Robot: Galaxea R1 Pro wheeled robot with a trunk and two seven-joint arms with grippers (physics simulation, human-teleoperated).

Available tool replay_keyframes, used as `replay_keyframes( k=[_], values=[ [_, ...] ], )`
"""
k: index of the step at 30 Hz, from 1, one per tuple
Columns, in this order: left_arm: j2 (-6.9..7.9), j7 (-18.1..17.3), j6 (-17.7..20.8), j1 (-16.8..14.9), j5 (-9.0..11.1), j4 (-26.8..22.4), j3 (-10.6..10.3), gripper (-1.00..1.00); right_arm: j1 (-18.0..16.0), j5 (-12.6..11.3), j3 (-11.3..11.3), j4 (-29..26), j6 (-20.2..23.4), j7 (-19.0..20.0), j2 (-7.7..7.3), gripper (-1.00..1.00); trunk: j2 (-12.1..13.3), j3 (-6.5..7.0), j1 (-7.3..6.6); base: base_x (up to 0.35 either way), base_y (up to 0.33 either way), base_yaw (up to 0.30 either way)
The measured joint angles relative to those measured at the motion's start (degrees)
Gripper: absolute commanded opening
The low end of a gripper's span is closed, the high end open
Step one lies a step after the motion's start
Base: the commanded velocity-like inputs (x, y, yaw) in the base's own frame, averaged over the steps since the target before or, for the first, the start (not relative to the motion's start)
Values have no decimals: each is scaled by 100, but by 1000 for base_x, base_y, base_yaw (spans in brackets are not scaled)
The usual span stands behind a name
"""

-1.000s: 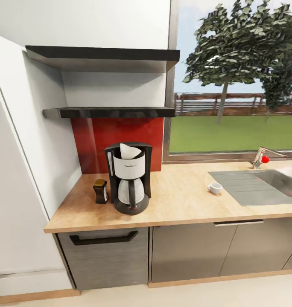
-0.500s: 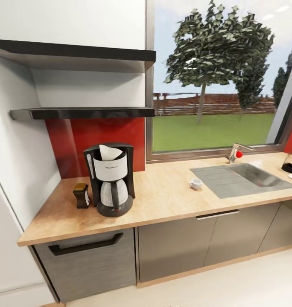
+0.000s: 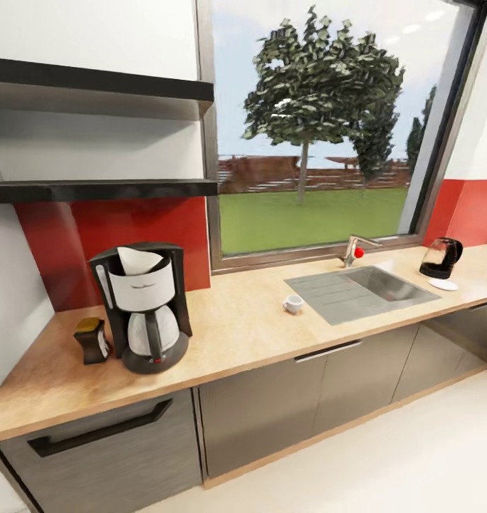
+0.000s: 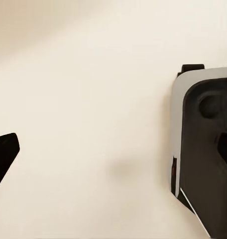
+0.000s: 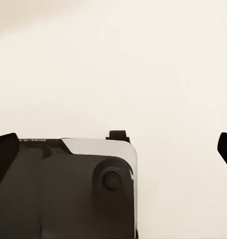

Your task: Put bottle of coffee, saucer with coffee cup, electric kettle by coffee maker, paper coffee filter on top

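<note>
The head camera looks down and forward at the counter [image 3: 243, 335] from a standing distance back, with the sink [image 3: 361, 288] just right of mid-frame. Both wrist cameras face straight down, close above the pale floor [image 4: 93, 124], and each catches a corner of the same grey-and-black robot base [image 5: 68, 189].

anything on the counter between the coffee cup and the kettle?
Head view: the sink and its faucet lie between the coffee cup and the electric kettle.
</note>
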Motion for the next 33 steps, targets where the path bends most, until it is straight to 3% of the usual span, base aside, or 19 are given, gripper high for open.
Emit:
replay_keyframes(
  k=[33],
  values=[
    [-22, 10, 8, 0, 3, 0, 10, 100, 0, 0, -24, 1, 0, 0, 0, 100, 0, 0, -1, 201, -222, -271]
  ],
)
